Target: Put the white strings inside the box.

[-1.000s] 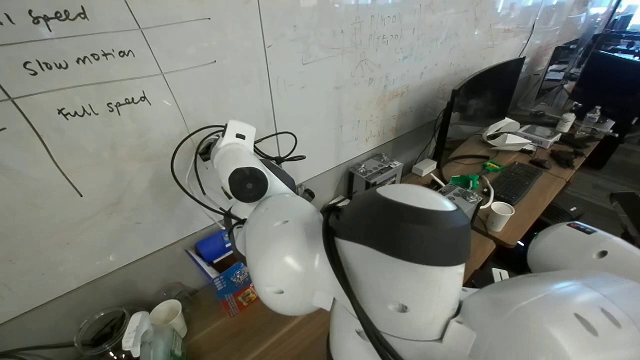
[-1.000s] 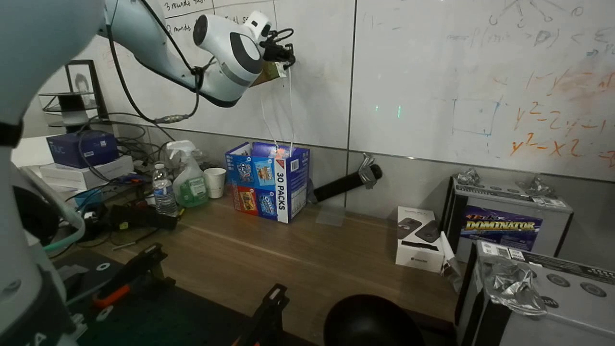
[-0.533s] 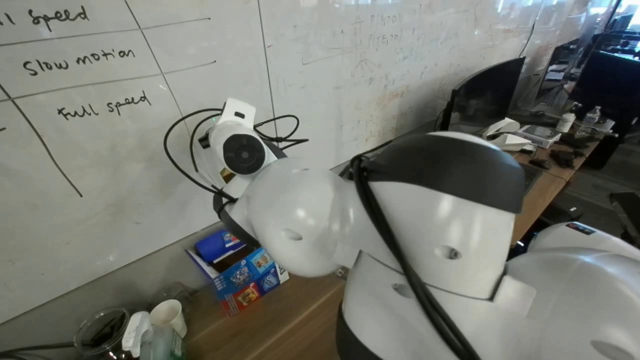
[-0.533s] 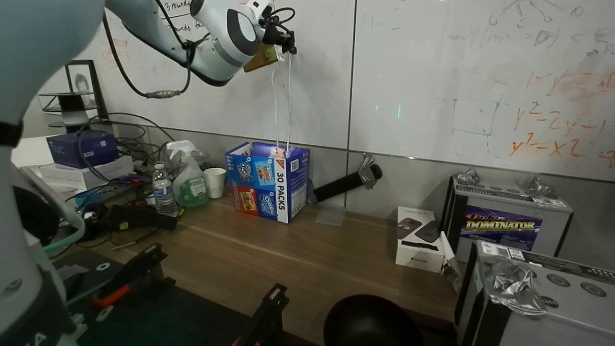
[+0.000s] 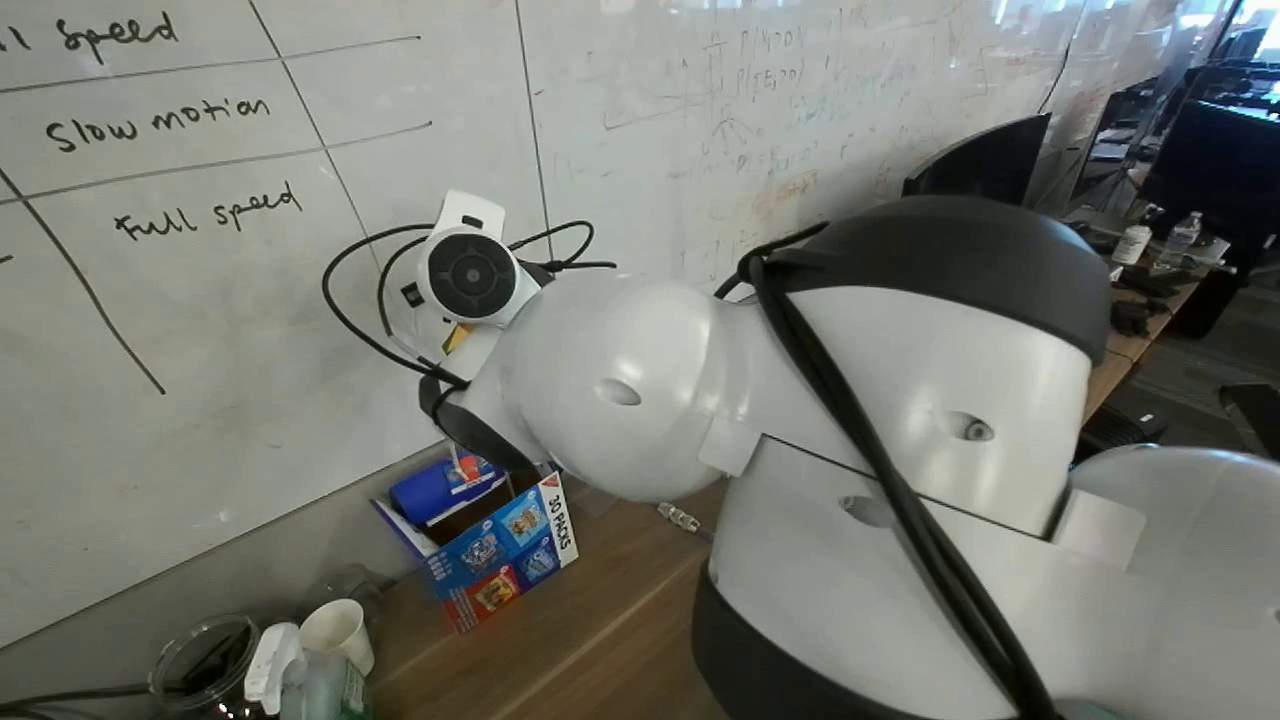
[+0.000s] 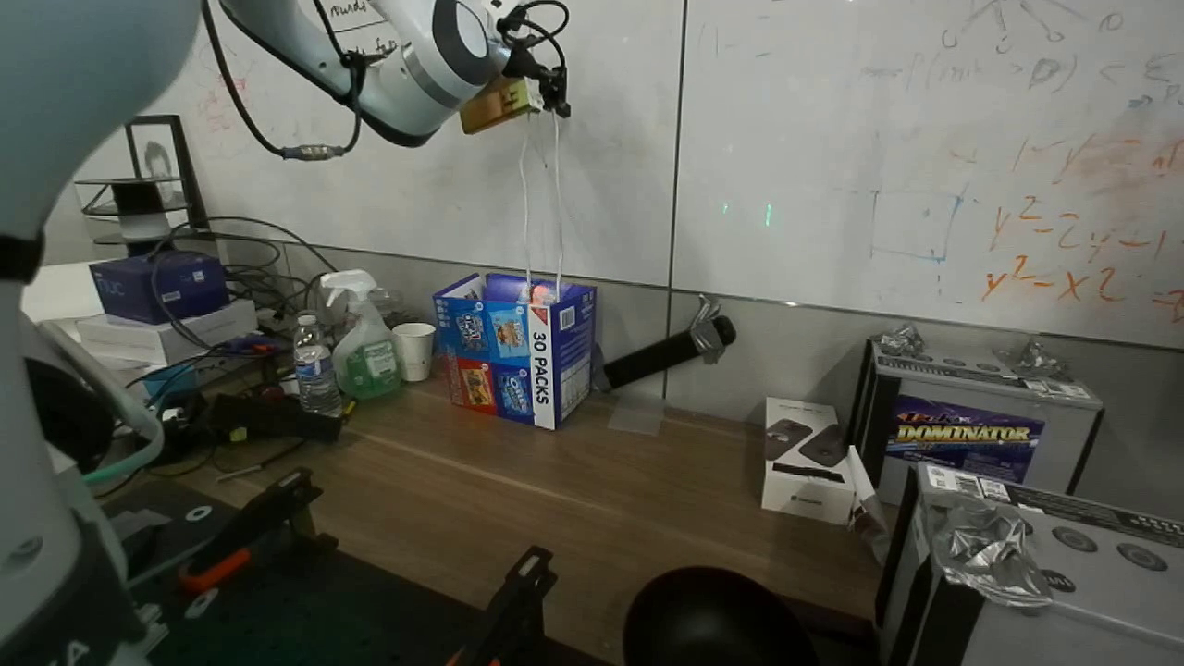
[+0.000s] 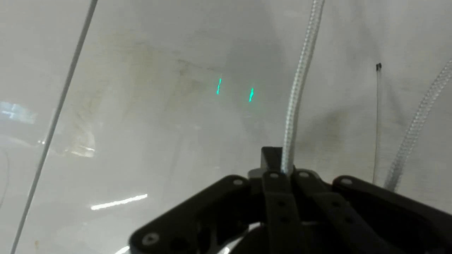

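Hanging in 2 lengths, braided white strings (image 7: 299,77) reach into open rectangular cardboard box (image 6: 490,359) on woodgrain desk (image 6: 518,495); gripper (image 7: 289,173) clamped on 1.

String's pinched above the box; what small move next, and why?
Probably open the gripper to let the string drop into the box: it pinches a strand of the white strings high above the box; they reach its open top, but much length hangs outside.

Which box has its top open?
The snack box marked "30 PACKS": white strings hang down to its open top. The smaller blue box and the white box look shut.
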